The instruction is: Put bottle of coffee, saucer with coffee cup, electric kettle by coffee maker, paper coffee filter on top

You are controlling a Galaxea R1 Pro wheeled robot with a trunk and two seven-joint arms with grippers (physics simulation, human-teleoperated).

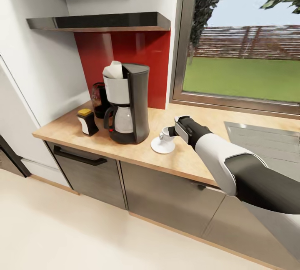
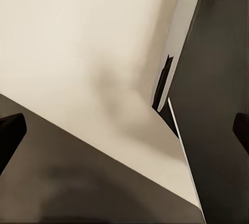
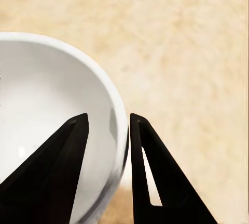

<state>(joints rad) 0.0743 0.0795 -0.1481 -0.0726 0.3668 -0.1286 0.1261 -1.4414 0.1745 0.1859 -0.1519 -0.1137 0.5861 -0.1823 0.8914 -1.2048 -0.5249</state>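
Observation:
The black coffee maker (image 1: 130,103) stands on the wooden countertop (image 1: 187,157) with a white paper filter (image 1: 113,70) in its top. To its left are the yellow-lidded bottle of coffee (image 1: 87,122) and, behind it, a dark electric kettle (image 1: 99,99). To its right lies a white saucer (image 1: 160,148). The white coffee cup (image 1: 166,135) sits over the saucer, not held by my right gripper (image 1: 173,130). In the right wrist view the gripper (image 3: 109,130) is partly open around the cup's (image 3: 46,104) rim, one finger inside and one outside. My left gripper (image 2: 124,130) is open, over floor.
A dark shelf (image 1: 104,23) hangs above the coffee maker against a red backsplash. A large window (image 1: 246,61) fills the right wall, with a grey sink drainboard (image 1: 266,136) below it. A white tall cabinet stands left of the counter. Dark cabinet fronts (image 2: 218,104) show by the left gripper.

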